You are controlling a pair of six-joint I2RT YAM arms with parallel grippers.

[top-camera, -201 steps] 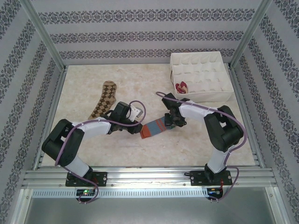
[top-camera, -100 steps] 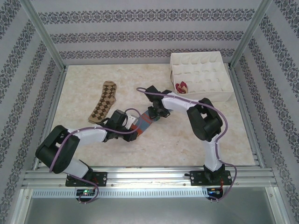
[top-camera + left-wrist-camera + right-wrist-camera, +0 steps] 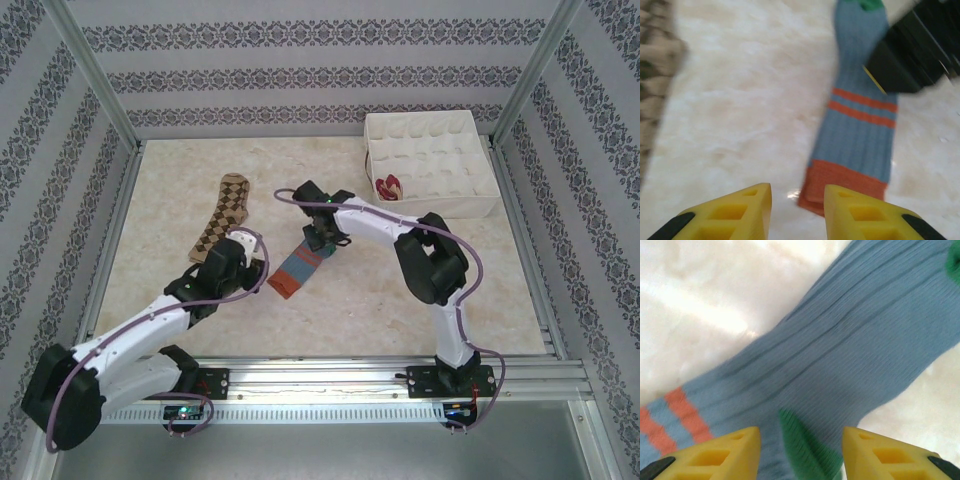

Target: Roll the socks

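Striped sock (image 3: pixel 297 265) lies flat mid-desk (image 3: pixel 400 290), cuff toward 7 o'clock — rolling not begun. Left hand (image 3: pixel 796 195), half open and empty, sits just short of the cuff; right hand (image 3: pixel 801 435), half open, straddles the 1 o'clock end. Next, likely: pinch cuff, roll.

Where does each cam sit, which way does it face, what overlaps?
Top external: fixed above and behind the arm bases, looking down at the marble-patterned table; both arms, left claw, right claw.
Left wrist: on left arm, angled down at the blue ribbed fabric sock with orange stripes; own yellow fingers.
Right wrist: on right arm, close above that sock; own fingers.
Shared: all three show that sock.
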